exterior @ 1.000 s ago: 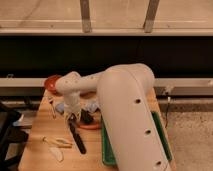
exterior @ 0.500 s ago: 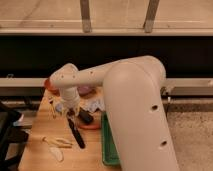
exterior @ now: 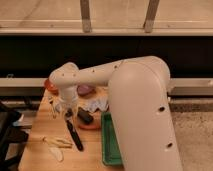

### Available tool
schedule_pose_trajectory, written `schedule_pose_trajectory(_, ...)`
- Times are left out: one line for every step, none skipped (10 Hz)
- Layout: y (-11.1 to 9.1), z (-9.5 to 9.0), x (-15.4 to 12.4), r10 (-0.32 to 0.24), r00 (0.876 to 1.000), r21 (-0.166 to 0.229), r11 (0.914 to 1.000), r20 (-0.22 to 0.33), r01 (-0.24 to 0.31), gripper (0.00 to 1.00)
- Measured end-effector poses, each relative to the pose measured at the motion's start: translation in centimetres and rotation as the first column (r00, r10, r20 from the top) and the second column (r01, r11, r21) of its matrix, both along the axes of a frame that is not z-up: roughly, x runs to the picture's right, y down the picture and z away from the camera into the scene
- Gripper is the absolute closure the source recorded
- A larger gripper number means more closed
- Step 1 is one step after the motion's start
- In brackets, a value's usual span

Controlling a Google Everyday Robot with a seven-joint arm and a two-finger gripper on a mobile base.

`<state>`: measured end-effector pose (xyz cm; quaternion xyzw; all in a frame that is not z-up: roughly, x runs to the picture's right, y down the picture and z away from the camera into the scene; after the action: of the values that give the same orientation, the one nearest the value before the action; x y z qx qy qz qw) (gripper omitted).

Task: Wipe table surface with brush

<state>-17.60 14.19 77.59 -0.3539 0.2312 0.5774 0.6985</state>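
Hanging claw [exterior: 64,109] holding brush [exterior: 75,136] (above tabletop [exterior: 39,156])

brush [exterior: 75,134]: long slim black stick, runs diagonally over the table surface [exterior: 92,151], upper end back-left, lower end front-right toward the near edge. table surface: light tan wood, plank grain visible. gripper [exterior: 67,111] sits right at the brush's upper end, gripping it
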Motion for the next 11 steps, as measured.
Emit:
schedule_pose_trajectory(1.8,0.8,-0.3,-0.007,1.000,-0.034,0.9994,0.014,0.008,1.00)
schedule_pose_trajectory(3.7,1.7,-0.5,-0.017,1.000,-0.062,0.9979,0.021,0.018,1.00)
schedule_pose_trajectory(5.1,2.5,-0.7,-0.020,0.999,-0.079,0.9966,0.026,0.022,1.00)
schedule_pose_trajectory(6.3,3.0,-0.5,-0.024,0.999,-0.098,0.9948,0.024,0.026,1.00)
schedule_pose_trajectory(7.1,3.3,-0.3,-0.019,1.000,-0.116,0.9930,0.017,0.021,1.00)
schedule_pose_trajectory(7.6,3.1,-0.1,-0.030,0.999,-0.125,0.9916,0.015,0.032,1.00)
schedule_pose_trajectory(7.5,3.1,-0.1,-0.033,0.999,-0.124,0.9916,0.016,0.034,1.00)
schedule_pose_trajectory(7.5,3.1,0.0,-0.034,0.999,-0.124,0.9917,0.014,0.035,1.00)
schedule_pose_trajectory(7.4,3.0,0.2,-0.040,0.999,-0.122,0.9917,0.007,0.040,1.00)
schedule_pose_trajectory(6.6,2.8,0.9,-0.051,0.998,-0.114,0.9923,-0.019,0.049,1.00)
schedule_pose_trajectory(5.3,3.1,1.8,-0.057,0.997,-0.100,0.9936,-0.044,0.052,1.00)
